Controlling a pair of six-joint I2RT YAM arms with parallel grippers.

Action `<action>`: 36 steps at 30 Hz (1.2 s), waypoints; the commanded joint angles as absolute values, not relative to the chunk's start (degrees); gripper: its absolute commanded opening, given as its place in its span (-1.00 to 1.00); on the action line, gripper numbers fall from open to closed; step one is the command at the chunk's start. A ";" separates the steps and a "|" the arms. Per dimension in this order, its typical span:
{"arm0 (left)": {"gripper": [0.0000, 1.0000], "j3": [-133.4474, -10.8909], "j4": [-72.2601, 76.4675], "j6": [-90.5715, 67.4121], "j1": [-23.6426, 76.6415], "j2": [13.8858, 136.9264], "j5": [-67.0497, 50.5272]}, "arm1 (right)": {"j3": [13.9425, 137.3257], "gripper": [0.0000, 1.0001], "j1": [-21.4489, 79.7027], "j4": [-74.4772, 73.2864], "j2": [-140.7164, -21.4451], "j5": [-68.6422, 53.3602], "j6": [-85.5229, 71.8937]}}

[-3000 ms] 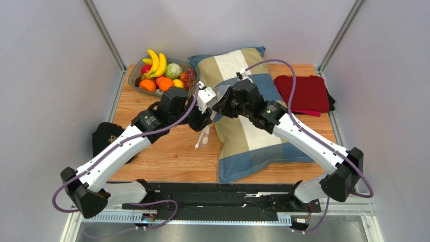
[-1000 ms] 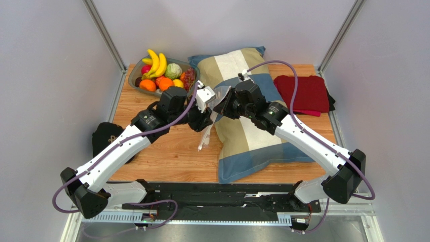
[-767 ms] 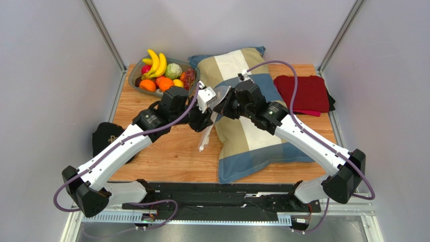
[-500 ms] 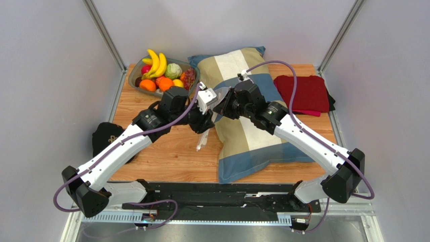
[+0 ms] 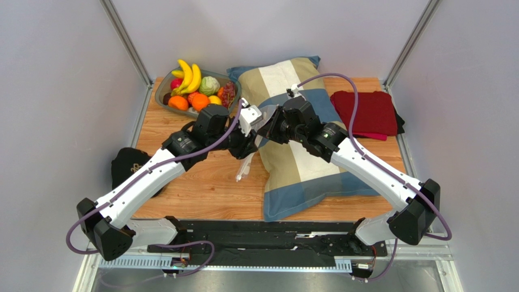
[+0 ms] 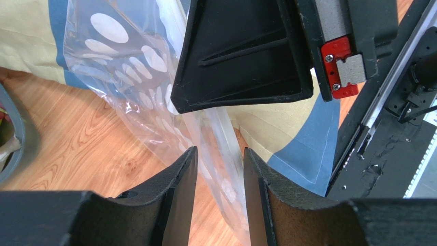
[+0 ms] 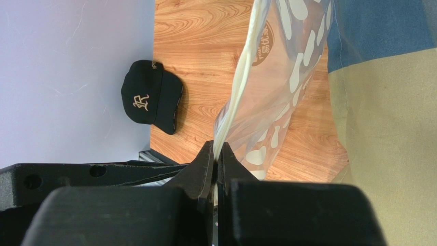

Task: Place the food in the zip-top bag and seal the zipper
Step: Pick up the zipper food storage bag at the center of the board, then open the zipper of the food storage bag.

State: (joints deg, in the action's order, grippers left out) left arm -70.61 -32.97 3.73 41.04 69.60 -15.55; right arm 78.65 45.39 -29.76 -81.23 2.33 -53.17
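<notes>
- Right now, we have the right gripper (image 7: 216,154) shut tight on the top edge of the clear plastic zip-top bag printed with white dots (image 7: 287,66). The bag's thin white zipper strip (image 7: 233,97) is pinched between the black fingers.
- We hold that bag in the air, hanging above the wooden table (image 5: 201,182), just beside the left edge of the striped blue-and-beige pillow (image 5: 298,164).
- Our left gripper (image 6: 218,154) stands partly open. Its two fingers sit on either side of the bag's film with a gap between them, and we cannot see them pressing on it.
- We see the food in the shallow grey bowl (image 5: 159,97) at the far left corner of the table, apart from the bag: yellow bananas (image 5: 189,76), a green cabbage (image 5: 209,85), oranges (image 5: 178,103), dark red grapes (image 5: 228,94) and a yellow lemon (image 5: 215,100).
- We also see a black cap with a pale emblem (image 7: 151,97) at the table's left edge, and a dark red folded cloth (image 5: 368,112) to the right of the pillow.
</notes>
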 commanded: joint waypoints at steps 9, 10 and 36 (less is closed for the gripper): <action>-0.15 -70.40 -32.26 1.50 39.56 68.29 -15.12 | 79.01 -1.00 45.18 -27.51 -80.24 2.29 -53.35; -0.20 -70.23 -32.26 1.23 39.38 68.29 -15.38 | 78.84 -1.00 45.18 -27.51 -79.90 2.20 -53.18; -1.00 -67.06 -30.68 -6.58 33.50 66.36 -30.40 | 75.85 -0.29 43.68 -20.74 -78.14 -8.87 -46.77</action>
